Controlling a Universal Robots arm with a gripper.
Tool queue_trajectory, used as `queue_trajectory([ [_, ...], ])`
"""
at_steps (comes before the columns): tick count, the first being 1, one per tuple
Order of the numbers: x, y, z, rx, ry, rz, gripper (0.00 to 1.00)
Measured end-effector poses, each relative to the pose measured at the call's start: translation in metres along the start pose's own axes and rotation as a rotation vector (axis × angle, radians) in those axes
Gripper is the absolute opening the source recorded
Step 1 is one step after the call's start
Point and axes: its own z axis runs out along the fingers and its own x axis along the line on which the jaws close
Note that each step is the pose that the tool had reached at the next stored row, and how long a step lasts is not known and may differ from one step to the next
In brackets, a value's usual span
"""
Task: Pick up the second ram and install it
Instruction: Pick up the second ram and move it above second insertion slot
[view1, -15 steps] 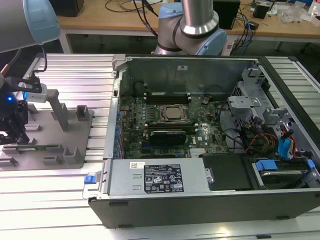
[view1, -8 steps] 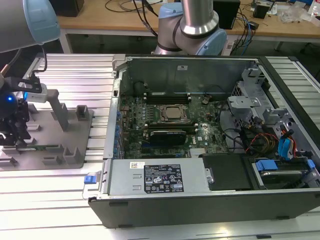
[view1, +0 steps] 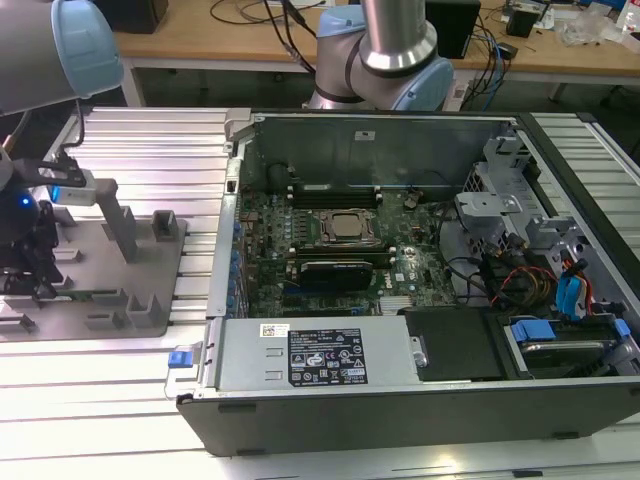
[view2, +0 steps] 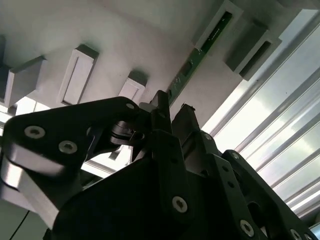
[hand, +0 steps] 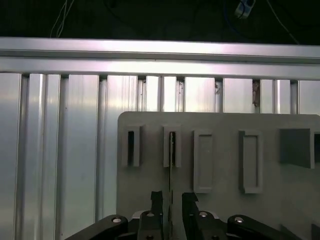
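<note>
The second ram (hand: 171, 167) is a thin green stick standing on edge in the grey holder plate (hand: 280, 200), one end in a slotted block (hand: 171, 145). In the second wrist view the ram (view2: 200, 52) runs from that block down between my fingers. My gripper (hand: 172, 202) straddles the stick's near end. It is open, with a small gap on each side between the black fingertips (hand: 156, 200) and the board. In the exterior view the gripper (view1: 42, 285) hangs low over the holder plate (view1: 100, 250) at the view's left, with the green ram (view1: 78, 296) beside it.
The open computer case (view1: 400, 380) lies at the exterior view's right, with the green motherboard (view1: 400, 215), its processor (view1: 345, 228) and cables inside. Several grey blocks (view1: 125, 230) rise from the holder plate. Ribbed aluminium table (hand: 60, 150) surrounds it.
</note>
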Motion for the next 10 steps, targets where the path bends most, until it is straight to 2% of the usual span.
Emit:
queue_trajectory([
  [4,-0.0003,0.0006,0.0061,-0.0002,0.0003,-0.003,0.28],
  [10,-0.0022,0.0030,0.0077,-0.0003,0.0014,-0.031,0.28],
])
